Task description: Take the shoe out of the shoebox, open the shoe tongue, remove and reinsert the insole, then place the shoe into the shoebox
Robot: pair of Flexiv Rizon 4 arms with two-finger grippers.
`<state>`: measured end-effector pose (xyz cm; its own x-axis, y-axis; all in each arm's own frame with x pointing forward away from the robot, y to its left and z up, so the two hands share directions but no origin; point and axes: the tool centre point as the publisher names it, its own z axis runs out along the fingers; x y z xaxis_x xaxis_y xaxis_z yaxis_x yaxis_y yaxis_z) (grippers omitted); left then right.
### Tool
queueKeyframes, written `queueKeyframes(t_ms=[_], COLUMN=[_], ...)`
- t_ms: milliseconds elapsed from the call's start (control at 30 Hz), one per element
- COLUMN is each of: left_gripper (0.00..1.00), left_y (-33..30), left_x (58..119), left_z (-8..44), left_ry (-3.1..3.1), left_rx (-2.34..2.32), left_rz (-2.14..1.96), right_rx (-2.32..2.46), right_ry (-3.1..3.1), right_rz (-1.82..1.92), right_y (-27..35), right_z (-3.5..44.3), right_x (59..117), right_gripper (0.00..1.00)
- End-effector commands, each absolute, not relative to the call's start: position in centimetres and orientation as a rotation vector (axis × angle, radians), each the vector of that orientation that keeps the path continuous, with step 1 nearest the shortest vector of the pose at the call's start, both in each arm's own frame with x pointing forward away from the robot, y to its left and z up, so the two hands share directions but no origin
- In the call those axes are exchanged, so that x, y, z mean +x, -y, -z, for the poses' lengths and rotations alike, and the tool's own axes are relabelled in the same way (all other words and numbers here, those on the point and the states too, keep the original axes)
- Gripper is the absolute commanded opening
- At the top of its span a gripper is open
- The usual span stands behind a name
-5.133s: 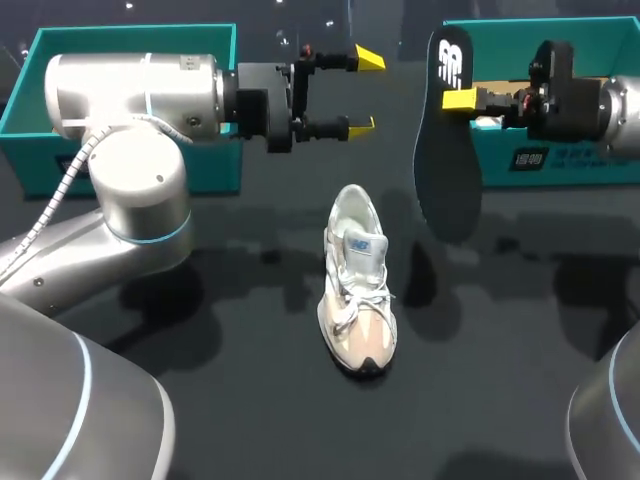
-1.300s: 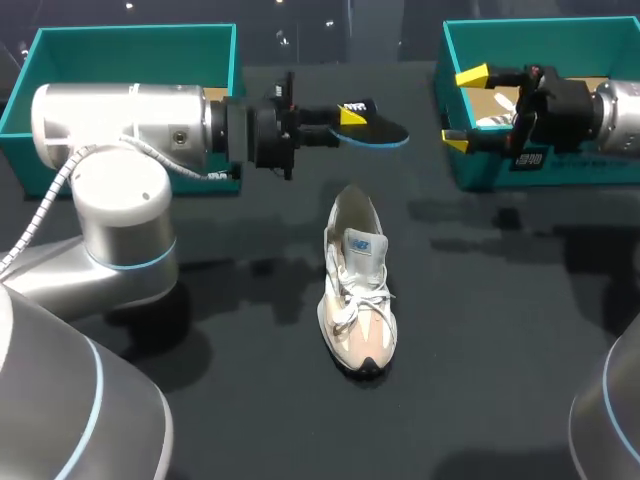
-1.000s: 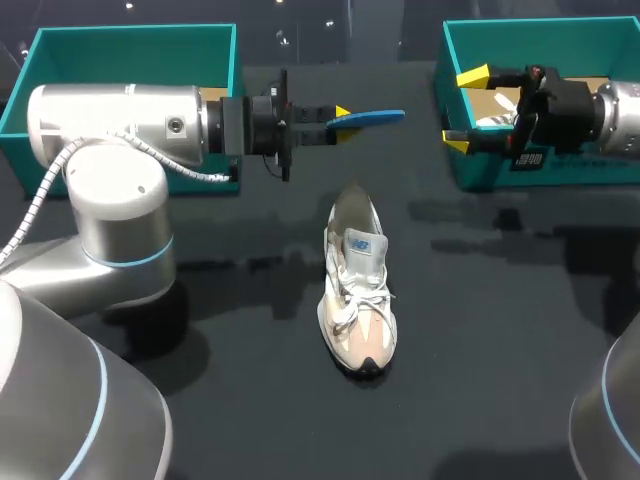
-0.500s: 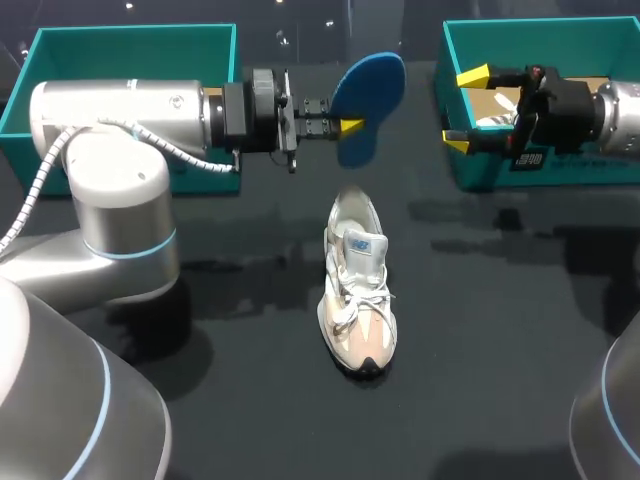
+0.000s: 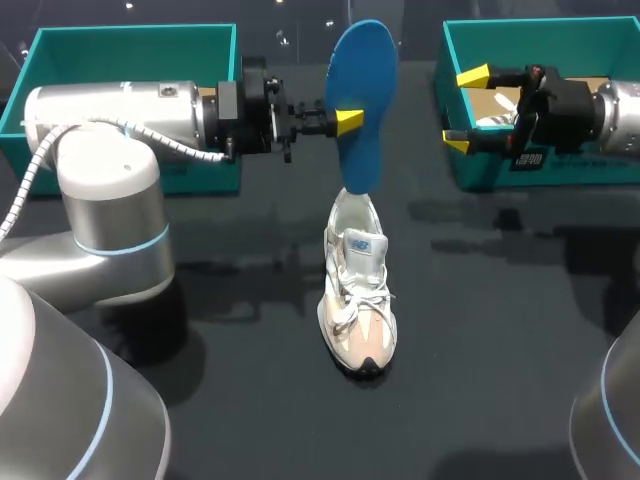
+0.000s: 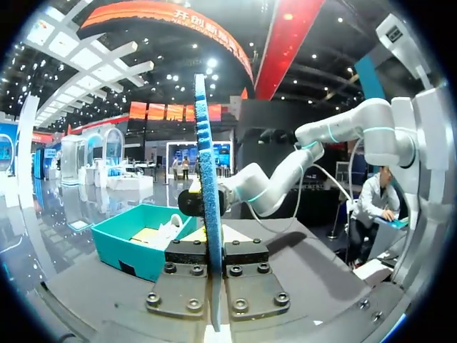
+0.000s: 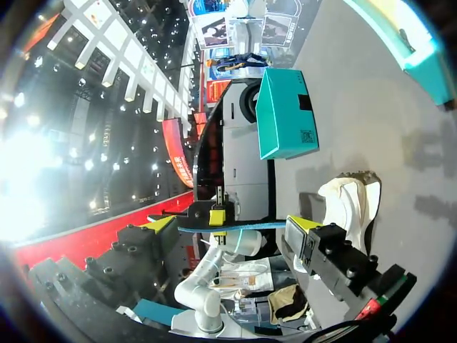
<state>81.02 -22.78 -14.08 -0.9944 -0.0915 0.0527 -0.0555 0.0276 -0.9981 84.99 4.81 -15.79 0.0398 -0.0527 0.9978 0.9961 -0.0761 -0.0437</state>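
Three viewpoints
Head camera is looking down from behind; both wrist cameras are facing the insole (image 5: 365, 70), at its 12 o'clock.

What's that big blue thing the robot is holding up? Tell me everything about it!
It is an insole, a thin, foamy-looking sole shape, blue on the side we see. The left gripper pinches one long edge, holding it upright in the air. Its lower end hangs right at the heel of the shoe; touching or not, I cannot tell.

Exhibition hall: lit booths (image 6: 187, 153), banner (image 6: 166, 20), ceiling spotlights (image 6: 211, 63).
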Motion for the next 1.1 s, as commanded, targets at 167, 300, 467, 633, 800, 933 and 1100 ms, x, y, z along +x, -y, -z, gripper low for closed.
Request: queueKeyframes(t_ms=[167, 300, 467, 633, 800, 933, 1100], left_gripper=[0.0, 0.0, 0.0, 0.0, 0.0, 0.0, 0.0], left_y=[22.4, 22.3, 22.3, 22.3, 22.4, 22.7, 22.9], left_x=[80.9, 80.9, 80.9, 80.9, 80.9, 81.1, 81.2], left_z=[13.4, 13.3, 13.1, 13.0, 13.1, 13.6, 14.2], left_ry=[-2.339, -2.354, -2.36, -2.365, -2.357, -2.354, -2.366], left_rx=[-0.384, -0.489, -0.728, -1.033, -1.281, -1.452, -1.586], left_rz=[2.258, 2.302, 2.394, 2.488, 2.527, 2.533, 2.521], right_rx=[-1.25, -1.25, -1.25, -1.25, -1.25, -1.25, -1.25], right_ry=[1.103, 1.103, 1.103, 1.103, 1.103, 1.103, 1.103], right_rz=[1.258, 1.258, 1.258, 1.258, 1.258, 1.258, 1.258], right_y=[-4.8, -4.8, -4.8, -4.8, -4.8, -4.8, -4.8], right_z=[15.8, 15.8, 15.8, 15.8, 15.8, 15.8, 15.8], right_x=[84.9, 84.9, 84.9, 84.9, 84.9, 84.9, 84.9], right_gripper=[1.0, 1.0, 1.0, 1.0, 1.0, 1.0, 1.0])
